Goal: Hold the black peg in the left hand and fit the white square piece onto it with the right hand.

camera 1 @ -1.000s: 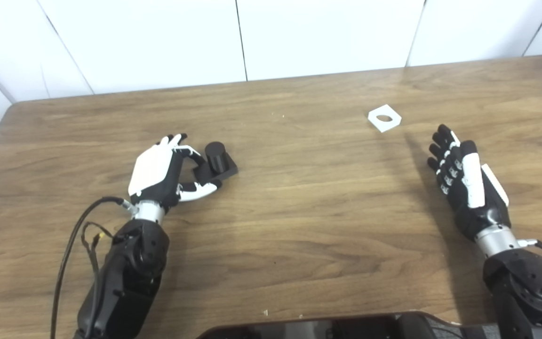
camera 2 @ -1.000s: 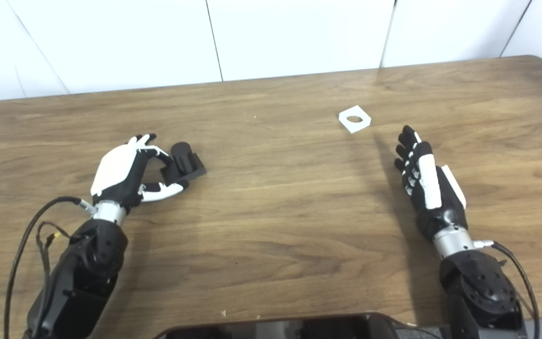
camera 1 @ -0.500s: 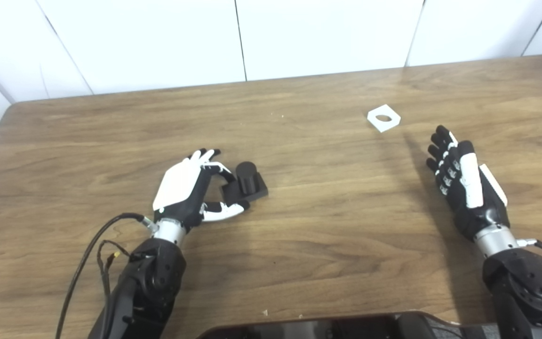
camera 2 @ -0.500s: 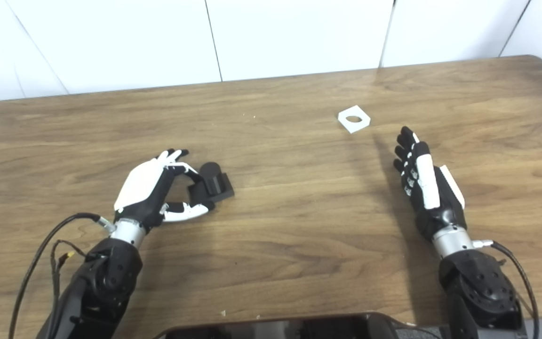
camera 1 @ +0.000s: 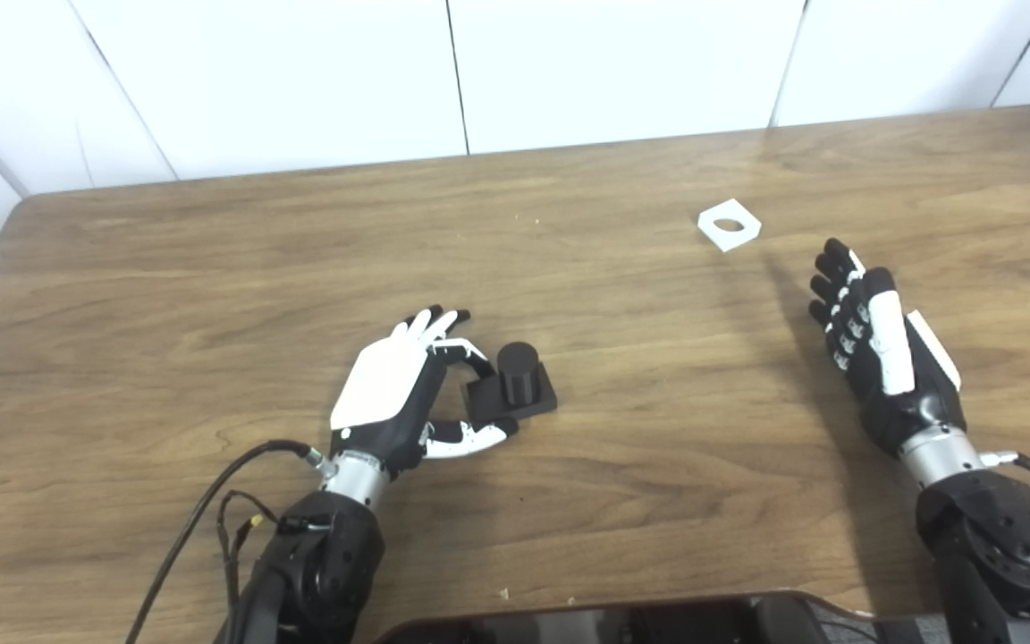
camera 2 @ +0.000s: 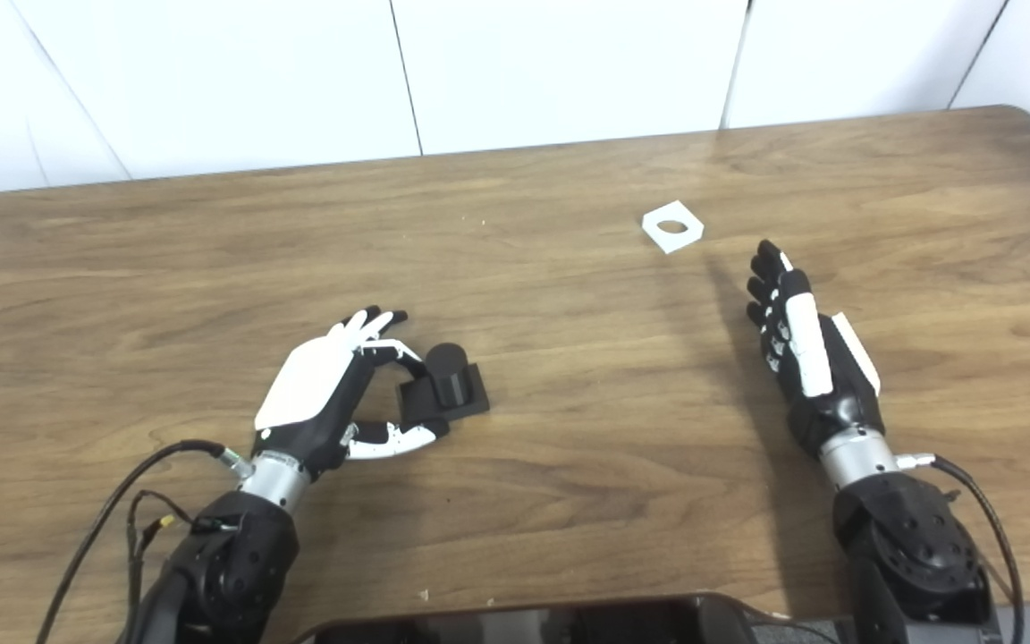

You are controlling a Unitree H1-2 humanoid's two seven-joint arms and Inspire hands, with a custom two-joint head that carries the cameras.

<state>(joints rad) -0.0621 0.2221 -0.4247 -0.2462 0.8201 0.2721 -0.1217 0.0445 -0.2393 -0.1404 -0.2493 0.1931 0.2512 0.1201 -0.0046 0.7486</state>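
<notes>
Left robot hand (camera 1: 399,394) pinches the black peg (camera 1: 515,386) by its square base, post upright, base underside hidden, while the right robot hand (camera 1: 882,344) hovers spread near the flat white square piece (camera 1: 730,224) on the counter (camera 1: 569,501).

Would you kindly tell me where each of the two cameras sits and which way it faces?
Left eye view: on the head, looking down and forward at the table; both forearms enter from below, left hand gripping the black peg.
Right eye view: beside it, slightly rightward, same downward aim; right hand open, short of the white square piece.
Shared: both show the same table, hands, peg, piece and white wall.
</notes>
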